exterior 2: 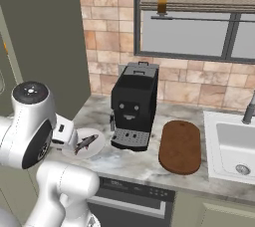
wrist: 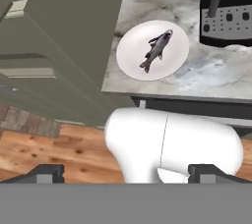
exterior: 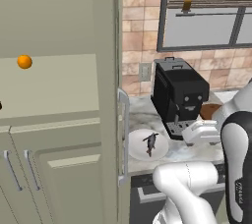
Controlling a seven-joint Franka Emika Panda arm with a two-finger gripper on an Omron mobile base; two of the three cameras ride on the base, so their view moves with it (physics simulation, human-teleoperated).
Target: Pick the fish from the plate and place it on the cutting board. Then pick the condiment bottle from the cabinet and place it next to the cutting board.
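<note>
Fish [exterior: 150, 143] lies on the plate [exterior: 137, 150], on the marble counter [exterior 2: 144, 164] just right of the cabinet [exterior: 59, 120] and just left of the coffee machine [exterior 2: 133, 104]; it is grey, slim, lying diagonal w/ head toward the machine in the hand view. Cutting board [exterior 2: 180, 146] sits further right, between machine and sink [exterior 2: 231, 146], so the fish has to travel past the front of the machine. Gripper [wrist: 126, 171] is high and well back from the plate, looking down on it; finger tips sit far apart at the bottom of the hand view, so it is released, nothing in it. Step in hand, by my read: approach for the fish pick, barely begun. To do it well: bring the hand over the fish centre, roll the wrist so the fingers close across the narrow body, not along it, then descend straight; the body is thin and flat, so go low, nearly to the plate, w/o pushing the dish. Watch the cabinet door edge and its handle [exterior: 124, 137] on the left and the machine's tray on the right; the gap is tight. Lift clear before swinging right, high enough not to clip the machine.
</note>
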